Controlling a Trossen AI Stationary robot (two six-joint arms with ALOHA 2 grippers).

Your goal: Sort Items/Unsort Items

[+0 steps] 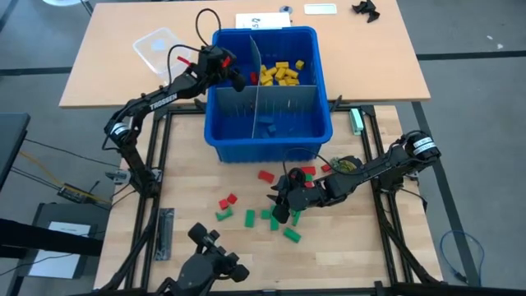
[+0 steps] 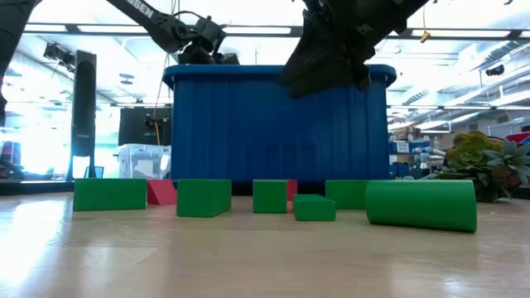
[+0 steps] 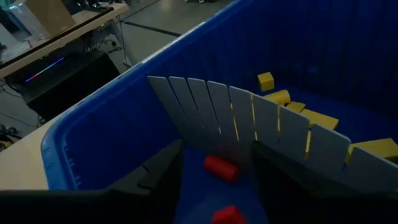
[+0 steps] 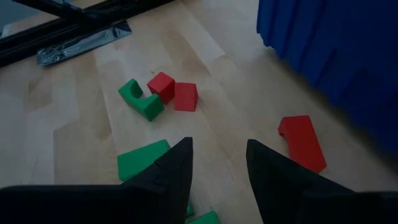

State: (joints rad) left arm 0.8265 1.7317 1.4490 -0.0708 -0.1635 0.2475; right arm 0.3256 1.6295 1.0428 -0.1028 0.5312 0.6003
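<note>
The blue bin (image 1: pixel 271 148) stands at the table's far middle, split by grey dividers (image 1: pixel 263 103). Yellow items (image 1: pixel 279 74) fill its far right compartment. My left gripper (image 1: pixel 238 76) hangs open over the far left compartment; in its wrist view a red cylinder (image 3: pixel 221 167) and a red block (image 3: pixel 227 214) lie on the bin floor below the fingers (image 3: pixel 168 165). Red items (image 1: pixel 265 175) and green items (image 1: pixel 249 217) lie scattered on the wood in front of the bin. My right gripper (image 4: pixel 219 143) is open well above them, with nothing between its fingers.
A clear plastic lid (image 1: pixel 158 45) and papers (image 1: pixel 263 20) lie on the far tabletop. A small succulent-like object (image 1: pixel 345 164) sits by the right arm. Black frame rails (image 1: pixel 156 148) run along both sides. A dark camera mount (image 1: pixel 214 255) stands at the near edge.
</note>
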